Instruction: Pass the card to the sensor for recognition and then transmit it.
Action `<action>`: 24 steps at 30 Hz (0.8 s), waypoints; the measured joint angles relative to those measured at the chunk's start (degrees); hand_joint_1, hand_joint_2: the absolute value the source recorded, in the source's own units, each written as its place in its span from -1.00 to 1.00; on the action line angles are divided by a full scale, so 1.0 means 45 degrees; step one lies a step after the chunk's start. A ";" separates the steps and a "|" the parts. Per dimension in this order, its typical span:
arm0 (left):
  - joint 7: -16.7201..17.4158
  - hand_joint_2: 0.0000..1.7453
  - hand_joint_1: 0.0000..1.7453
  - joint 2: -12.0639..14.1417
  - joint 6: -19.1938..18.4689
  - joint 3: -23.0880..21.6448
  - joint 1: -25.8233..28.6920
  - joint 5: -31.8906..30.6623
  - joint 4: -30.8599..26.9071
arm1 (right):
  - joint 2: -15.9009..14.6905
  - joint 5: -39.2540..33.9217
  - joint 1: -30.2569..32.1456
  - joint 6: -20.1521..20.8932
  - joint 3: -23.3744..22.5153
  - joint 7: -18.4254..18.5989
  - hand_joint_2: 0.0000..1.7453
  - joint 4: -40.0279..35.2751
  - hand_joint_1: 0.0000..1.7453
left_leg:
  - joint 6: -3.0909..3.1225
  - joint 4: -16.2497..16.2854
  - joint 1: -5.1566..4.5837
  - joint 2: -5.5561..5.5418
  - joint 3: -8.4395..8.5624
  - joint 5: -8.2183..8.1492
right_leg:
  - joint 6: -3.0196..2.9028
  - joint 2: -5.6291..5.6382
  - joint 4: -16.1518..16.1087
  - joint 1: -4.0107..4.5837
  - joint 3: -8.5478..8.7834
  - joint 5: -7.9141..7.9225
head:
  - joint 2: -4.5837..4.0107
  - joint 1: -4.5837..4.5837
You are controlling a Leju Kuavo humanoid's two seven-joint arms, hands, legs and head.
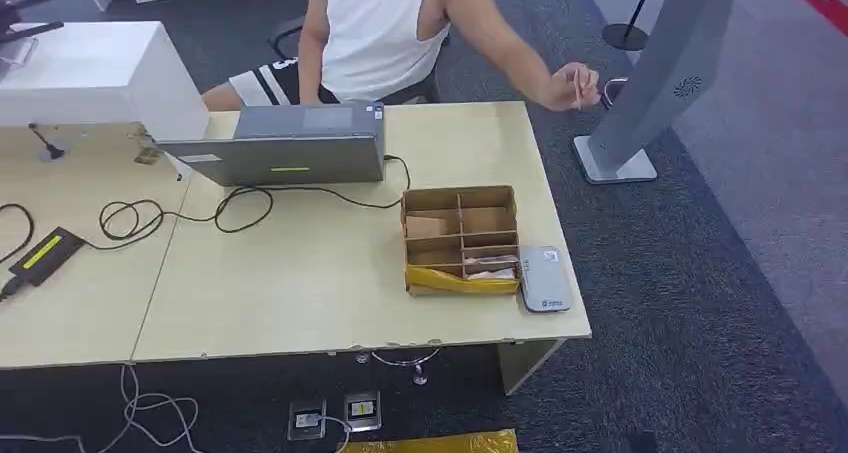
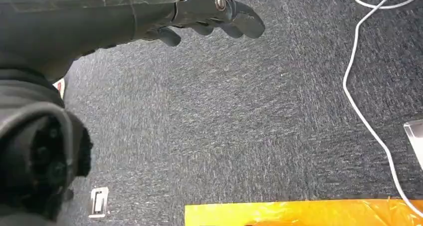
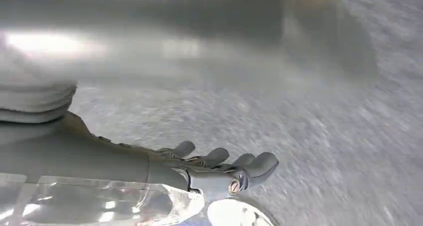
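Both robot hands, left (image 2: 209,16) and right (image 3: 219,168), are held loosely spread w/ nothing gripped, hanging above carpet. No card can be made out for certain; the card is probably in the person's raised hand, well ahead of the right robot hand, near the grey stand (image 1: 544,278). The right robot hand should be raised to the person's hand and the card pinched by its edge.

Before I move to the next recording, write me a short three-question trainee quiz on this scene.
1. True or false: the grey sensor lies on the table, touching the cardboard box on its side away from the laptop.
2. Which holds the card?
A. the left robot hand
B. the right robot hand
C. the person's hand
3. Fill in: the left wrist view shows the left robot hand hanging over dark ____.

Key: 1 true; 2 C; 3 carpet.
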 joint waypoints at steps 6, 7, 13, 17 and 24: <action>0.0000 -1.00 -1.00 0.0019 0.0024 0.0000 0.0000 0.0165 0.0000 | -0.0904 -0.4674 -0.1377 -0.0387 -0.0918 -0.5222 1.00 -0.0467 -1.00 | 0.0014 0.0002 -0.0026 0.0004 0.0001 0.0011 | 0.0021 0.0004 0.0001 -0.0029 -0.0002 0.0015 | 0.0000 0.0000; 0.0000 -1.00 -1.00 0.0029 0.0054 0.0000 0.0000 0.0199 0.0000 | -0.1039 -0.5331 -0.1685 0.0106 -0.0922 -0.5521 1.00 -0.0730 -1.00 | 0.0015 0.0002 -0.0025 0.0006 0.0009 0.0014 | 0.0021 0.0005 -0.0004 -0.0027 -0.0002 0.0016 | 0.0000 0.0005; 0.0000 -1.00 -1.00 -0.0005 0.0136 -0.0010 0.0091 0.0276 0.0005 | -0.1709 -1.1079 0.1171 -0.0480 0.3271 0.4675 1.00 -0.7536 -1.00 | 0.0118 -0.0011 -0.0221 -0.0163 0.0040 -0.0033 | 0.0125 -0.0136 0.0099 -0.0228 0.0105 -0.0114 | 0.0000 0.0054; 0.0000 -1.00 -1.00 0.0039 0.0151 -0.0010 -0.0085 0.0335 0.0019 | -0.1904 -1.0490 0.1984 -0.0577 0.6686 0.5458 1.00 -1.2178 -1.00 | 0.0086 -0.0037 -0.0154 0.0325 0.0019 -0.0217 | 0.0091 0.0360 0.0056 -0.0147 0.0139 -0.0099 | 0.0000 -0.0039; 0.0000 -1.00 -1.00 -0.0068 0.0151 -0.0024 -0.0074 0.0486 0.0029 | -0.1511 -1.0301 0.2392 -0.0567 1.0505 0.4810 1.00 -1.6945 -1.00 | 0.0109 -0.0022 -0.0142 -0.0001 -0.0014 -0.0076 | 0.0089 0.0005 0.0059 -0.0133 0.0154 -0.0109 | 0.0000 -0.0078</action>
